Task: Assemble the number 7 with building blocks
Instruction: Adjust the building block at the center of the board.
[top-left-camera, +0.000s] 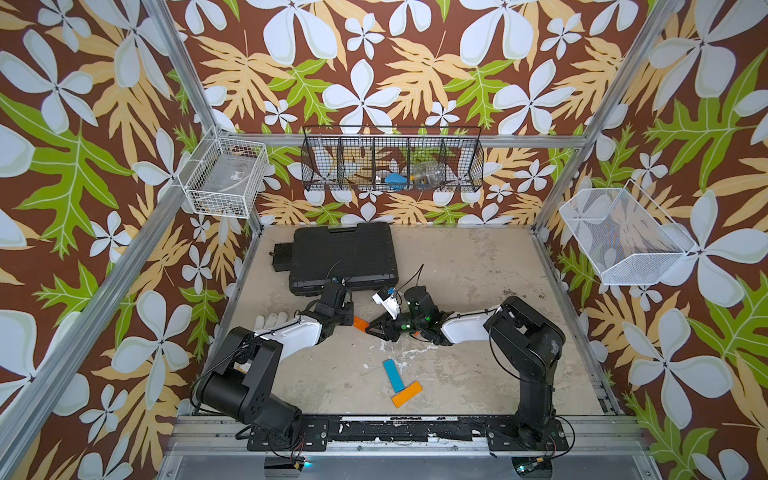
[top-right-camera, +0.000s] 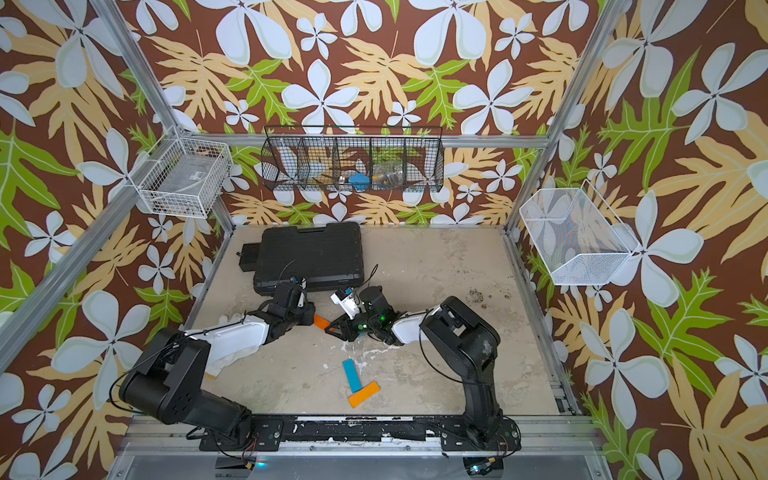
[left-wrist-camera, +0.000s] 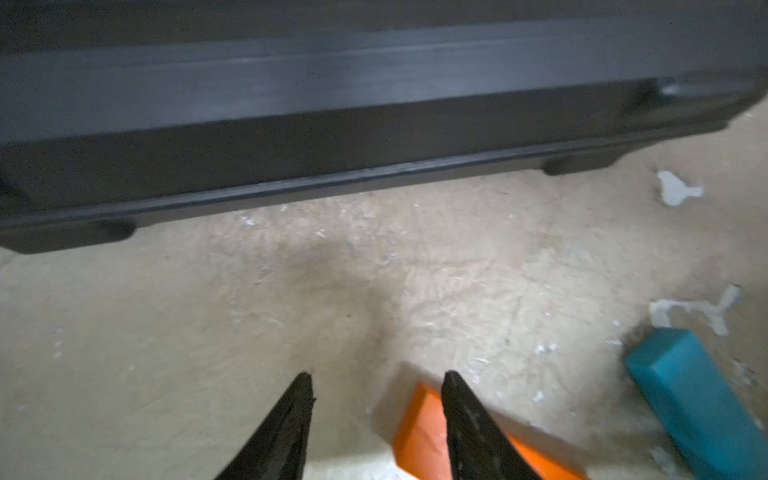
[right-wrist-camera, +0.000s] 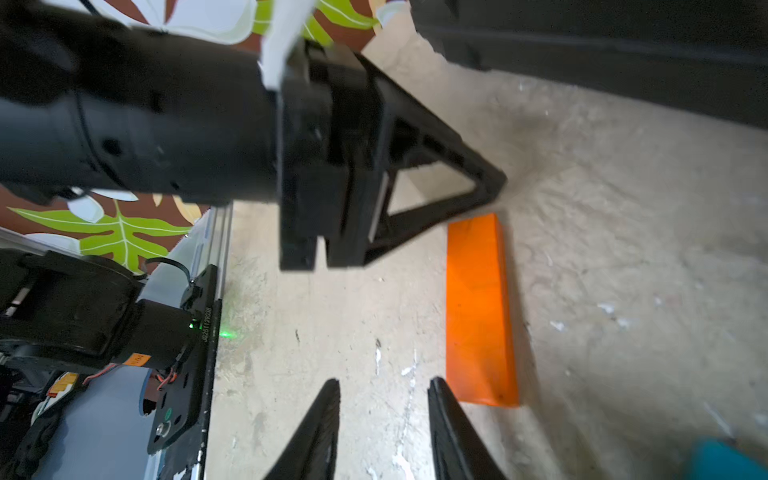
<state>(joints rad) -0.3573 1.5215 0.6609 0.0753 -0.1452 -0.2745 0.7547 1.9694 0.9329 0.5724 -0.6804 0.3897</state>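
Blocks for the 7, mostly unplaced: one blue bar (top-left-camera: 393, 375) and one orange bar (top-left-camera: 407, 394) touched at a corner near the front of the table (top-left-camera: 478, 270); a second orange bar (top-left-camera: 360, 323) lay well apart, between the arms, with another blue bar (left-wrist-camera: 698, 399) near it. Left claw (left-wrist-camera: 376, 376) and right claw (right-wrist-camera: 382, 382) stood partly open, empty, each with one finger just beside that second orange bar.
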